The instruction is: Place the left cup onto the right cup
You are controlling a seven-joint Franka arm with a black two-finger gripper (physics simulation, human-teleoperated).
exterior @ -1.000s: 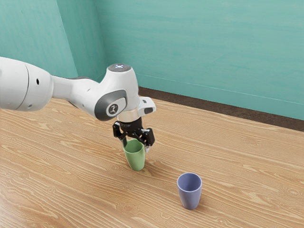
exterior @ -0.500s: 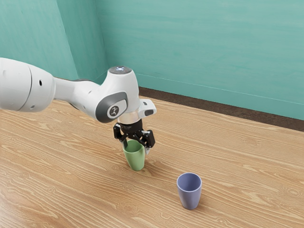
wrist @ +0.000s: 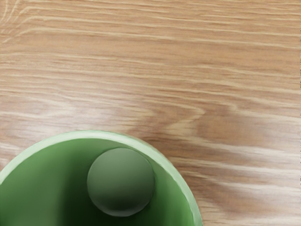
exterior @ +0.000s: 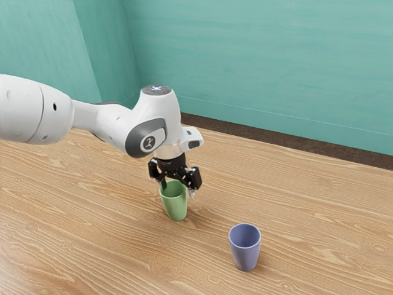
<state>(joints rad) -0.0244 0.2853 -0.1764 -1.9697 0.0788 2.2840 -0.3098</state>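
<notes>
Black two-finger gripper (exterior: 176, 182) sits right at top rim of green plastic cup (exterior: 175, 207) and hides part of rim. Cannot tell if gripper squeezes cup or stays loose. Green cup stands upright near middle of wooden tabletop (exterior: 319, 184). Wrist view: green cup (wrist: 42, 183) just under hand, partly cut off, round bottom seen inside. Blue-purple plastic cup (exterior: 244, 249) stands upright closer to near edge, toward exterior view's right, well apart. Bare wood around both cups.
</notes>
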